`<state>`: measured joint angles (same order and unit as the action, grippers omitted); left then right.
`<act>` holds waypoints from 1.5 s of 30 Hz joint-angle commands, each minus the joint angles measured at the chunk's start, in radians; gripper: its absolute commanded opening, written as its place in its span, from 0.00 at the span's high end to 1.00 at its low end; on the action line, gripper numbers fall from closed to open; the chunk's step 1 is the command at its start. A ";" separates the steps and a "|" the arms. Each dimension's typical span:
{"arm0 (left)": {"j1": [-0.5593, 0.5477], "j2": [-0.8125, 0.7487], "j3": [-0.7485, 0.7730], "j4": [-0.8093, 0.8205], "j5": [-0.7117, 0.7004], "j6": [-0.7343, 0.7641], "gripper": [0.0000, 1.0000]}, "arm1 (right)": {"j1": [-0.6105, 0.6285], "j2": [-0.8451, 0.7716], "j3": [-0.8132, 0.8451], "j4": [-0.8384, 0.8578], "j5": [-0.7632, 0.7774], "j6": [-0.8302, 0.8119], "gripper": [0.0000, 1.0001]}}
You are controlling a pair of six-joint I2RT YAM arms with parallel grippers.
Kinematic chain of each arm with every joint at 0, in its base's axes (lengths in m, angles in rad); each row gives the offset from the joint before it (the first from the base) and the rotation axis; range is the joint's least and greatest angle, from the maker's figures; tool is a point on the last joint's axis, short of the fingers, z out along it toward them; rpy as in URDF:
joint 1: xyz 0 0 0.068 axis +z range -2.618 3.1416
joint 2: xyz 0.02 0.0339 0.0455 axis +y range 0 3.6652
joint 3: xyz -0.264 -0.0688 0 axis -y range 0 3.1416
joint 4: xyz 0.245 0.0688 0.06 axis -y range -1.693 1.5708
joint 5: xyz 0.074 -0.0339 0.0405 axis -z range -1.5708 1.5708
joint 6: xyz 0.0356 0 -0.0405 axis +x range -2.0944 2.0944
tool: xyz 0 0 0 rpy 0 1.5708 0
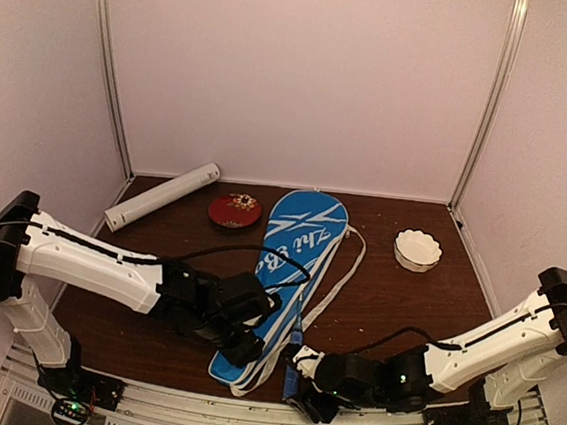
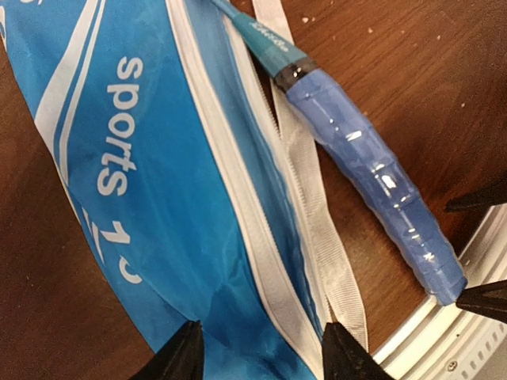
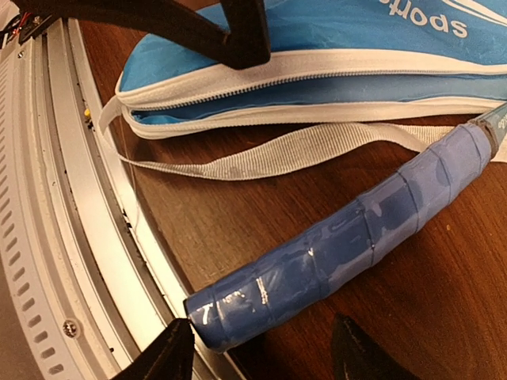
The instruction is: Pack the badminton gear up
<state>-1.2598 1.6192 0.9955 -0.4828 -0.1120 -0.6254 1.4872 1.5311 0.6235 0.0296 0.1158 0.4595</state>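
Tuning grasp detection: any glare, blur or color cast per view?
Top external: dim, pinkish cast, racket bag lettering soft. Left wrist: sharp, glare streaks on the wrapped racket handle. Right wrist: same glare on the handle, strap weave crisp.

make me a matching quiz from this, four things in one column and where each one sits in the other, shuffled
Things:
1. white tube
2. red dish
3. scalloped bowl
4. blue racket handle

Places:
A. far right side, standing alone
B. near edge, beside the narrow end of the racket bag
C. far left corner, lying at a slant
D. just left of the bag's wide end

Pairs: 1-C, 2-D, 3-A, 4-B
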 commanded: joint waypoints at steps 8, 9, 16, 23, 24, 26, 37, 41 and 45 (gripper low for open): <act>-0.067 0.103 0.095 -0.130 -0.041 -0.081 0.51 | 0.004 0.038 0.061 -0.050 0.069 0.022 0.46; -0.067 0.115 0.104 -0.144 -0.049 -0.082 0.52 | 0.004 0.039 0.067 -0.055 0.071 0.022 0.46; -0.067 0.153 0.137 -0.176 -0.053 -0.070 0.67 | 0.004 0.049 0.096 -0.086 0.098 0.023 0.50; -0.067 0.125 0.091 -0.118 0.001 -0.040 0.89 | 0.003 0.040 0.128 -0.118 0.172 0.017 0.58; -0.067 0.120 0.083 -0.107 0.007 -0.039 0.91 | 0.002 0.041 0.134 -0.118 0.174 0.013 0.59; -0.067 0.115 0.071 -0.087 0.023 -0.033 0.96 | 0.002 0.045 0.147 -0.114 0.179 0.011 0.61; -0.067 0.033 0.021 -0.021 0.030 -0.033 1.00 | -0.011 0.060 0.162 -0.035 0.173 -0.019 0.74; -0.062 -0.022 -0.010 0.018 0.023 -0.053 1.00 | -0.011 0.062 0.148 -0.007 0.149 -0.021 0.79; -0.053 -0.068 -0.038 0.055 0.026 -0.065 1.00 | -0.011 0.054 0.133 0.013 0.139 -0.025 0.82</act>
<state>-1.3148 1.6073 0.9829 -0.5079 -0.1303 -0.6762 1.4891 1.5898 0.7677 -0.0154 0.2199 0.4469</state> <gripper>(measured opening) 0.006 0.197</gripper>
